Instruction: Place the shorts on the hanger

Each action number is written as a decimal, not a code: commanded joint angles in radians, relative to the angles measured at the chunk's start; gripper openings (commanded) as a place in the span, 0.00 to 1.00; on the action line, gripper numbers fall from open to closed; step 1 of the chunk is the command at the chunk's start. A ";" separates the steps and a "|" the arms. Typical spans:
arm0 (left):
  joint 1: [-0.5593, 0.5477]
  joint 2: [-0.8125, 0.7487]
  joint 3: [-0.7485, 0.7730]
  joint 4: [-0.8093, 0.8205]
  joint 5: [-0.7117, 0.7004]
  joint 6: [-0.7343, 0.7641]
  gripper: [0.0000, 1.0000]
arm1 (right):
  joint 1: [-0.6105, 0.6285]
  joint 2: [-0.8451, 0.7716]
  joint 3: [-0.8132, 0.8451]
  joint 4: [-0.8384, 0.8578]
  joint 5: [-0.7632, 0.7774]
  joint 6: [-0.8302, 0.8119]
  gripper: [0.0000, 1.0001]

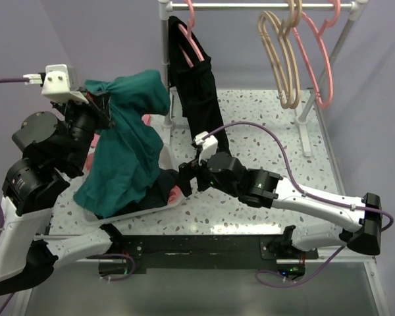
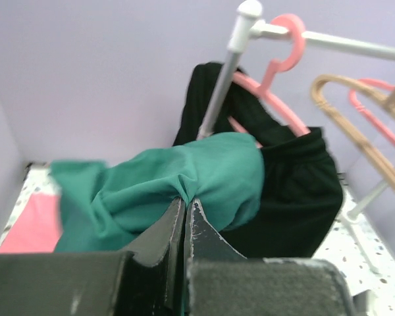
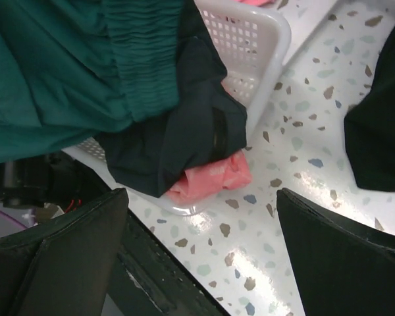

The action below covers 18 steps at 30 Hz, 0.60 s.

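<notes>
Overhead, shorts (image 1: 128, 141) hang lifted from left gripper (image 2: 185, 204), their lower end in the basket (image 1: 155, 208). Hanger (image 1: 281, 62) is on the rail (image 1: 250, 5), well apart. Only the left wrist view shows the pinch: jaws clamped on teal fabric. The right wrist view shows right gripper (image 3: 201, 224) spread wide, holding nothing, over a basket corner and pink cloth (image 3: 210, 178).

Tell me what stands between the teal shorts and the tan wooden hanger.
The long black garment and the white upright post beside it stand between the dark teal fabric shorts and the tan wooden hanger farther right.
</notes>
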 commanded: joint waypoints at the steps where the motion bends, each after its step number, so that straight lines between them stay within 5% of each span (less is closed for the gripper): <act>1: 0.003 0.050 0.138 0.072 0.174 0.069 0.00 | -0.006 0.022 0.092 0.116 -0.045 -0.089 0.99; 7: 0.002 0.084 0.229 0.087 0.337 0.060 0.00 | -0.061 0.039 0.067 0.300 -0.259 -0.107 0.99; 12: 0.002 0.095 0.269 0.115 0.427 0.046 0.00 | -0.224 0.053 -0.085 0.598 -0.602 0.121 0.99; 18: 0.003 0.125 0.324 0.119 0.481 0.035 0.00 | -0.281 0.053 -0.234 0.907 -0.695 0.276 0.99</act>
